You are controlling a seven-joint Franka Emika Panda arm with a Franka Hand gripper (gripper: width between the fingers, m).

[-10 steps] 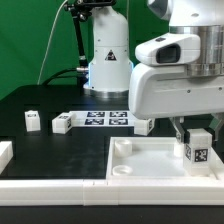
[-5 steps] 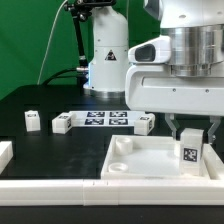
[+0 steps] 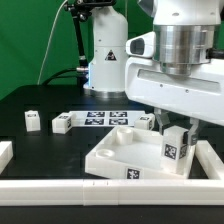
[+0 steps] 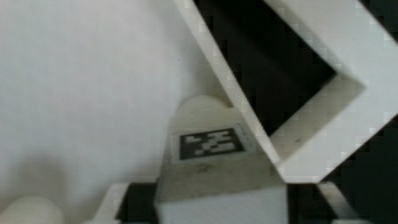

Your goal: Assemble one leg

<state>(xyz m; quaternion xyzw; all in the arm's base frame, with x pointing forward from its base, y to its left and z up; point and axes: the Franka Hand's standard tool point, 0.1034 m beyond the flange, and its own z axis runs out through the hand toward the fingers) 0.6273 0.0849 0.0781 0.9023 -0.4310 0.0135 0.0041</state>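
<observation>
My gripper (image 3: 177,136) is shut on a leg (image 3: 175,150), a small white post with a black-and-white tag. It holds the leg upright at the near right corner of the wide white panel (image 3: 125,152). The panel sits skewed, with one corner pointing to the front. In the wrist view the leg (image 4: 214,150) stands between my dark fingers (image 4: 135,203) against the panel's flat face (image 4: 89,90) near its raised rim. I cannot tell whether the leg's lower end sits in a corner socket.
Three more legs stand on the black table: one at the exterior view's left (image 3: 33,120), one by the marker board (image 3: 62,123), and one behind the panel (image 3: 145,122). The marker board (image 3: 103,118) lies at the back. A white rail (image 3: 60,190) runs along the front edge.
My gripper has turned and shifted toward the exterior view's left with the leg. The panel has swung round with it and slid left, now lying skewed.
</observation>
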